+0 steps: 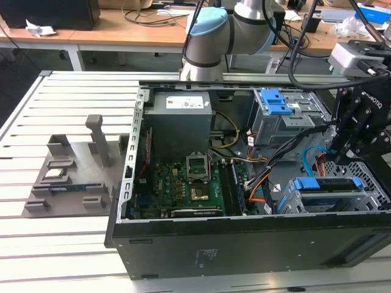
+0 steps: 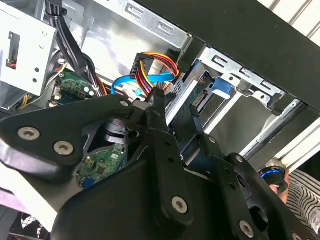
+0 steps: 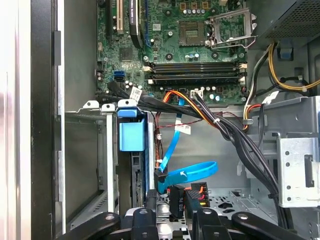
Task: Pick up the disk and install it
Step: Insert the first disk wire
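Open PC case [image 1: 244, 244] lying on its side on slatted white worktop [image 1: 67, 244]; grey fixture [image 1: 73, 171] on the slats toward the exterior view's left, cluttered desks [image 1: 122, 30] behind. Arm elbow [image 1: 211, 36] behind the case, reaching across and down to gripper [image 1: 349, 152] just above the drive cage [image 1: 333, 198]. Fingers [image 2: 161, 117] open, not holding the disk [image 2: 182, 97]. Disk standing on edge inside the cage, blue bracket [image 1: 327, 183] on top, long axis along the case's front wall.
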Robot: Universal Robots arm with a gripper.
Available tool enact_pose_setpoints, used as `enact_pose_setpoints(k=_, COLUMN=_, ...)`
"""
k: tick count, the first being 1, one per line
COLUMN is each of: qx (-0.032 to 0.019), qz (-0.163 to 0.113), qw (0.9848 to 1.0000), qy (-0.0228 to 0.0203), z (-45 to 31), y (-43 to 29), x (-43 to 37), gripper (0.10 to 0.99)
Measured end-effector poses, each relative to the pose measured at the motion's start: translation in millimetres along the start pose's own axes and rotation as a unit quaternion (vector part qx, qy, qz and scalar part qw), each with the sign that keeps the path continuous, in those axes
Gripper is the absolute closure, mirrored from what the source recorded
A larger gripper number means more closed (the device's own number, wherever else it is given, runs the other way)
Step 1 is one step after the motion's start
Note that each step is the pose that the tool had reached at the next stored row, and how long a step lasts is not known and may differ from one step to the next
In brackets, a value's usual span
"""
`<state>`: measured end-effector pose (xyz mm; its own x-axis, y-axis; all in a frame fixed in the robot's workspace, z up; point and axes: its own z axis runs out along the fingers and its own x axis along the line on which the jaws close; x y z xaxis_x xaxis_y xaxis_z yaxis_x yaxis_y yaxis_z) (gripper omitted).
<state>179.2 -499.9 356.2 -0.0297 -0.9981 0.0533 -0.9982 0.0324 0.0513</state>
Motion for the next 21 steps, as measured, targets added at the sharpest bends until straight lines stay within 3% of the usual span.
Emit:
enact_pose_setpoints(k=1, qx=0.0000, qz=0.000, qw=1.0000, qy=0.0001, z=0.0, y=0.0, x=0.0, gripper=0.741)
enact_pose_setpoints(k=3, qx=0.0000, qz=0.000, qw=1.0000, qy=0.0002, z=0.0, y=0.0, x=0.0, gripper=0.871)
enact_pose_setpoints(k=5, qx=0.0000, qz=0.000, qw=1.0000, qy=0.0004, z=0.0, y=0.0, x=0.0, gripper=0.922)
enact_pose_setpoints(k=9, qx=0.0000, qz=0.000, qw=1.0000, qy=0.0008, z=0.1, y=0.0, x=1.1, gripper=0.922)
enact_pose_setpoints(k=13, qx=0.0003, qz=0.001, qw=1.0000, qy=0.0099, z=2.2, y=-0.7, x=17.5, gripper=0.922)
enact_pose_setpoints(k=21, qx=0.0000, qz=0.001, qw=0.9999, qy=0.0120, z=11.5, y=-6.2, x=21.1, gripper=0.922)
